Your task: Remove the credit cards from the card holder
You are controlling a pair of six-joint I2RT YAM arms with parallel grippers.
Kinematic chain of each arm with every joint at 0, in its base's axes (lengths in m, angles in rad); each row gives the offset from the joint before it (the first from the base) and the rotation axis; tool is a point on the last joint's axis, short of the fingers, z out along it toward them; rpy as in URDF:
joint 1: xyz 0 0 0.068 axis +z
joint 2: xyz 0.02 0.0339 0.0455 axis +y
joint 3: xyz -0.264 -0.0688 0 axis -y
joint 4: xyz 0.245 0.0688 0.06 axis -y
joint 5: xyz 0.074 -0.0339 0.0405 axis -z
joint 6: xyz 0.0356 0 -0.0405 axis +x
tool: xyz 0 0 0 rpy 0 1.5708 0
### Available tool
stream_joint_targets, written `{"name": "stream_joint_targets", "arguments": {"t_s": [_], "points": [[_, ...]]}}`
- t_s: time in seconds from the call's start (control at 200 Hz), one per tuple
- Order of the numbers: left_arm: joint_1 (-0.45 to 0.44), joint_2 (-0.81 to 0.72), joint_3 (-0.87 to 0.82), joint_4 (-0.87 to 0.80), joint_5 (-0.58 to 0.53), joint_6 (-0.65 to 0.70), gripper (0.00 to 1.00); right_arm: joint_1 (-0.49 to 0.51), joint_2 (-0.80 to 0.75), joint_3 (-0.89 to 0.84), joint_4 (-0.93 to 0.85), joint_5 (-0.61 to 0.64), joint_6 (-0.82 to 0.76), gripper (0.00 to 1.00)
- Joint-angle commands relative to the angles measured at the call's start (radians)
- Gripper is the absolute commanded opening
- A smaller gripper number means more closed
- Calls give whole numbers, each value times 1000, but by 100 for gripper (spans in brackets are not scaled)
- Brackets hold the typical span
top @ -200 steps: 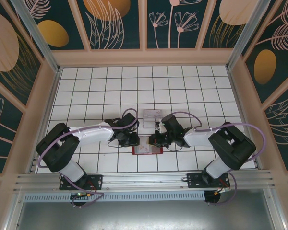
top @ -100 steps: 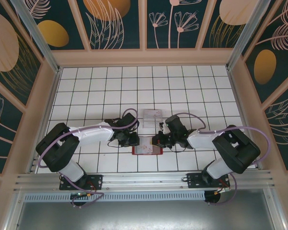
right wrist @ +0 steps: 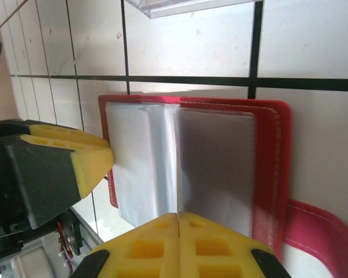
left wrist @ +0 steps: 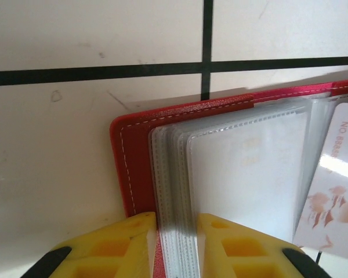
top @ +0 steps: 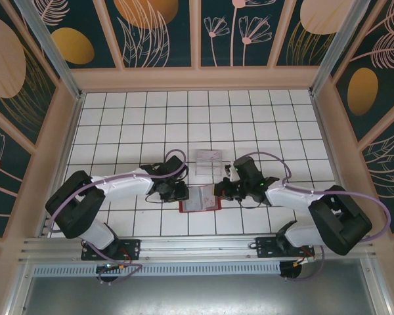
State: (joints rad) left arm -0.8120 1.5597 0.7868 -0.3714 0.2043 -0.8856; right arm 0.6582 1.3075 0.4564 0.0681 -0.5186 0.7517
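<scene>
1. the red card holder [top: 200,202] lies open on the white tiled table [top: 138,125], near the front edge and between the two arms. its closing tab [right wrist: 313,231] sticks out on the right arm's side.
2. the left gripper [left wrist: 177,231] is closed most of the way. its yellow fingers press from both sides on the stack of clear sleeves [left wrist: 180,174] at the holder's left end, so it holds the holder in place.
3. the right gripper [right wrist: 178,231] is fully closed. its tips meet a little above the right side of the holder. i cannot tell if a thin sleeve or a card edge is between them.
4. a pale credit card [left wrist: 336,174] with a printed number shows at the right of the sleeves. it has slipped at least partly out of its pocket. one greyish page [right wrist: 214,168] looks to me like an empty sleeve.
5. i judge the step to be the pulling of a card from its sleeve while the other arm anchors the holder. no card lies loose on the table that i can see.
6. the next move needs a carry of the card to the clear tray, then a release.
7. the clear plastic tray [top: 209,159] stands just behind the holder. the two grippers work very near each other, and the slippery sleeves may lift together with the card.
</scene>
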Motion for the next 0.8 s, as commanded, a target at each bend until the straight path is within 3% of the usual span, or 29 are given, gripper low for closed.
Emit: {"name": "stream_joint_targets", "arguments": {"t_s": [0.0,0.19,0.535,0.795], "points": [[2,-22,3,-40,-31,-21,27,-14,-33,68,-127,41,-123,1],[3,-45,15,-26,-56,-9,29,-27,-14,277,-344,2,-474,0],[3,-56,22,25,-95,-3,29,-27,89,651,-712,238,-1198,0],[2,-61,5,32,-101,16,29,-28,250,865,-887,325,-1550,0]]}}
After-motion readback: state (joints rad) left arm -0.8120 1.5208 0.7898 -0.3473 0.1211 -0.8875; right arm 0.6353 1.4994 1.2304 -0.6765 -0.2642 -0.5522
